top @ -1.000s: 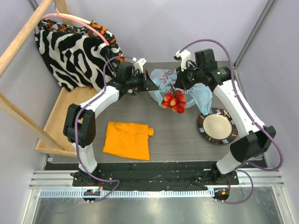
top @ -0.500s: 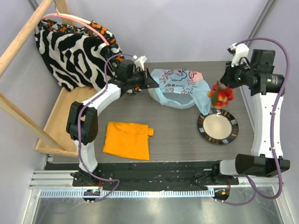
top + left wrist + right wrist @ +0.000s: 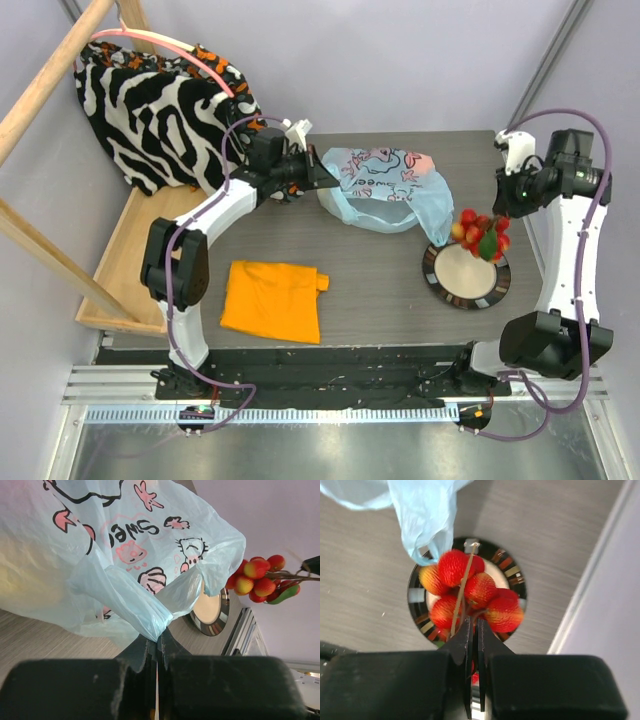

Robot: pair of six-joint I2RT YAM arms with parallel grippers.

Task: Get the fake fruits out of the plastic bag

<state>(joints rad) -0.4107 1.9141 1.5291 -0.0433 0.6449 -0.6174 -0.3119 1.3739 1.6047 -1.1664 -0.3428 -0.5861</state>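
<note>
The pale blue plastic bag (image 3: 385, 188) with a pink cartoon print lies at the back middle of the table; it fills the left wrist view (image 3: 105, 555). My left gripper (image 3: 322, 180) is shut on the bag's left edge (image 3: 155, 622). My right gripper (image 3: 497, 213) is shut on the stem of a bunch of small red strawberries (image 3: 480, 233) and holds it in the air over a round plate (image 3: 488, 292). In the right wrist view the strawberries (image 3: 470, 597) hang over the plate (image 3: 512, 572). A pink-red lump shows through the bag's far right (image 3: 420, 163). Other fruits are hidden.
A folded orange cloth (image 3: 272, 300) lies at the front left. A zebra-striped cloth (image 3: 150, 110) hangs over a wooden frame (image 3: 130, 260) at the back left. A bag handle (image 3: 425, 515) hangs near the plate's far edge. The table's right edge is close to the plate.
My right gripper has carried the strawberry bunch from the bag's mouth out to the right and down over the plate. The left gripper has kept its hold on the bag.
</note>
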